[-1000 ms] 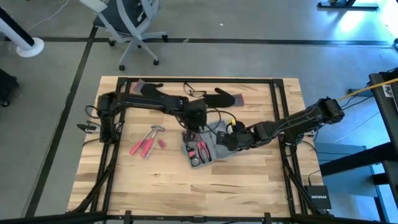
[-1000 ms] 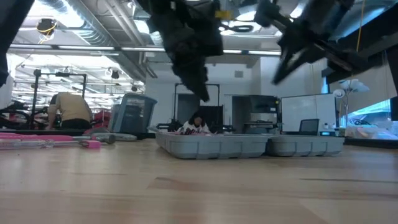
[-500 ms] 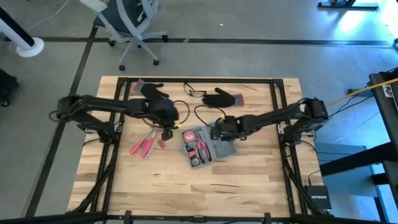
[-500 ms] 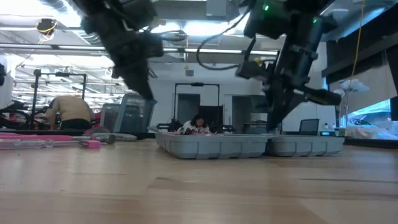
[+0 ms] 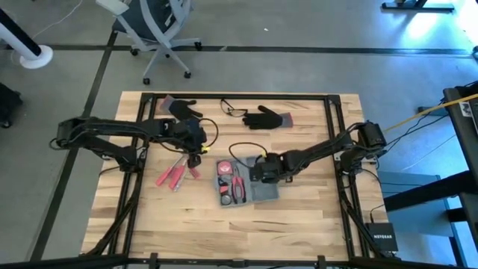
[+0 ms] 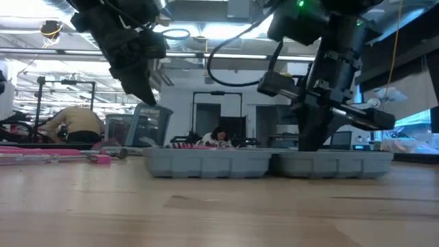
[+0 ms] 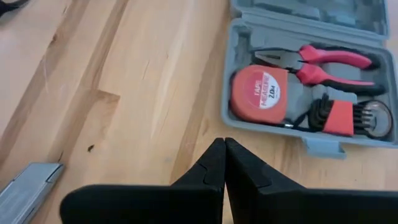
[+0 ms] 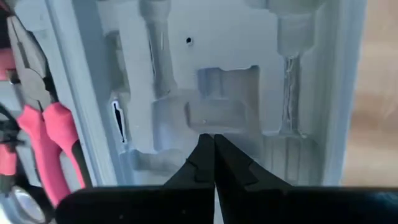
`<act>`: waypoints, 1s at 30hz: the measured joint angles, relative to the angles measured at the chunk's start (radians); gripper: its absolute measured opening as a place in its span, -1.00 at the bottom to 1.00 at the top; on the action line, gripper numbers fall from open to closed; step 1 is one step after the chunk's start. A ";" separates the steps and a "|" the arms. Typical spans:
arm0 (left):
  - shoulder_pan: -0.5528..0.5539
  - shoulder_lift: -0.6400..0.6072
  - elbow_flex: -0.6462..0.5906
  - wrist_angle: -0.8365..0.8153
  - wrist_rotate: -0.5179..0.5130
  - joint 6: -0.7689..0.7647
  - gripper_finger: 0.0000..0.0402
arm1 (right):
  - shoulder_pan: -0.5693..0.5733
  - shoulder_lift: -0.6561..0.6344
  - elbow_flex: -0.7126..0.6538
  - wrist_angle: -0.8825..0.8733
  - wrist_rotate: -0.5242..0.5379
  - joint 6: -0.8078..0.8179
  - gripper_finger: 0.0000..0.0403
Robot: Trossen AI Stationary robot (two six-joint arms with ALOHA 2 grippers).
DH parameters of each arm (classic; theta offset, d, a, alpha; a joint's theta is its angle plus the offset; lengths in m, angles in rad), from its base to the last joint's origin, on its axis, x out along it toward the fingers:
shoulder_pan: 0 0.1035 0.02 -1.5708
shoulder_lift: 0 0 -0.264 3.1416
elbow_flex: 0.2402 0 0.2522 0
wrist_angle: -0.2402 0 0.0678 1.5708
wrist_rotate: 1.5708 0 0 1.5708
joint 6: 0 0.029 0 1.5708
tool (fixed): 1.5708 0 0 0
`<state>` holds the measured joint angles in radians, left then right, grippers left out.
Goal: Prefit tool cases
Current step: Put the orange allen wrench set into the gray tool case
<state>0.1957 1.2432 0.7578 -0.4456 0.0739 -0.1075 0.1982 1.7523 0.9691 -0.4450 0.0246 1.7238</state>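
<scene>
A pale wooden plank worktop [image 5: 299, 217] carries an open grey tool case [image 5: 240, 181] near its middle. Loose red-handled tools [image 5: 173, 174] lie to the case's left. At the far edge lie two black gloves [image 5: 179, 107] [image 5: 264, 117], with safety glasses [image 5: 233, 110] between them.

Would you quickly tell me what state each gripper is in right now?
Left gripper: shut, empty, above the table beside the case.
Right gripper: shut, empty, over the case's slots.
</scene>
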 joint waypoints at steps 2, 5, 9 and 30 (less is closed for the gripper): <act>-0.003 -0.001 0.000 0.006 0.000 0.002 -1.00 | 0.021 0.001 -0.001 0.011 0.012 0.055 -1.00; -0.012 -0.001 0.000 0.009 0.000 0.003 -1.00 | 0.040 0.001 0.009 0.040 0.025 0.094 -1.00; -0.020 -0.020 0.000 0.021 0.007 0.037 -1.00 | 0.048 -0.004 0.098 0.055 0.094 0.039 -1.00; -0.054 -0.015 -0.322 0.421 0.057 -0.143 -1.00 | -0.016 0.363 0.529 0.157 -0.098 -0.400 -1.00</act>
<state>0.1413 1.2285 0.4361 -0.0245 0.1310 -0.2508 0.1823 2.1155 1.4977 -0.2881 -0.0738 1.3234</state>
